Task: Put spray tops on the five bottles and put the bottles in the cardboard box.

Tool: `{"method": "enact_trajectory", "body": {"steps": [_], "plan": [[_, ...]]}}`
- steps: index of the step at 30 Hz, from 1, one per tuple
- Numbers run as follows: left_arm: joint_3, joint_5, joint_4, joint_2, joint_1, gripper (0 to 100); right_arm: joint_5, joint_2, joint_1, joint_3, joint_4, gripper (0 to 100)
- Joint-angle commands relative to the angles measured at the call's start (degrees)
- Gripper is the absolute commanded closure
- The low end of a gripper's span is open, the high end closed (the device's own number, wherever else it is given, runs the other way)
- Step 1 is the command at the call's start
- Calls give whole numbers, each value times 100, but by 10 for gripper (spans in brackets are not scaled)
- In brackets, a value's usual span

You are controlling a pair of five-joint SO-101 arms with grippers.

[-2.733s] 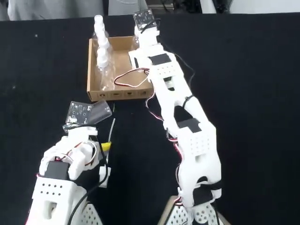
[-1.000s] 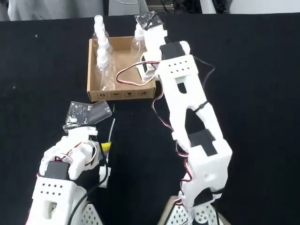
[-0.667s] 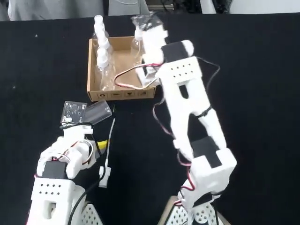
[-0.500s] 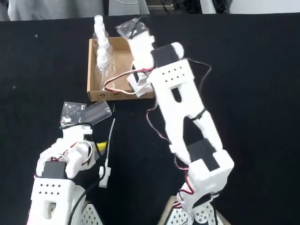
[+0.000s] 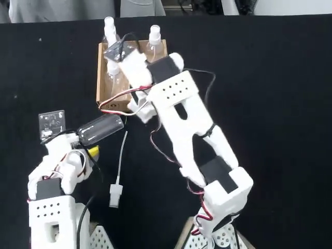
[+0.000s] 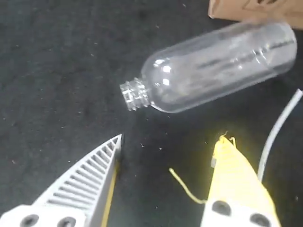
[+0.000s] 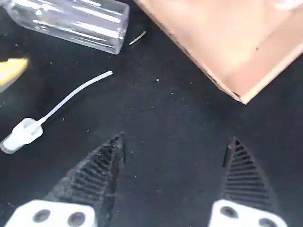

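Observation:
An uncapped clear bottle (image 5: 101, 128) lies on its side on the black table, just in front of the cardboard box (image 5: 102, 78). Its neck (image 6: 134, 93) points toward my left gripper (image 6: 170, 138), which hovers open a little short of it. A loose spray top (image 5: 115, 194) with a long tube (image 5: 122, 150) lies beside that gripper. My right gripper (image 7: 177, 139) is open and holds nothing, above the table by the box's front corner (image 7: 239, 94). Capped bottles (image 5: 154, 36) (image 5: 110, 26) (image 5: 114, 70) stand in the box.
The right arm (image 5: 176, 109) stretches across the box and covers most of its inside. The left arm's base (image 5: 49, 218) is at the near left. The left gripper's yellow fingertip (image 7: 12, 68) shows beside the lying bottle (image 7: 71, 19). Black table lies open to the right.
The right arm has swung from the box's far right corner to its front right, leaving a capped bottle standing in the box. The left arm has turned left, uncovering more of the lying bottle.

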Motion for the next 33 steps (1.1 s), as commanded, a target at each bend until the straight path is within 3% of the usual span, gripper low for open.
{"method": "enact_trajectory", "body": {"steps": [1, 12, 33], "plan": [[-365, 97, -132, -88, -242, 719, 79, -778, -255, 66, 176, 723], [-338, 580, -571, -88, -1042, 719, 853, -1121, -862, 541, 105, 723], [-356, 774, -571, -88, -1095, 719, 2954, -1112, -1670, 1015, -888, 723]]}}
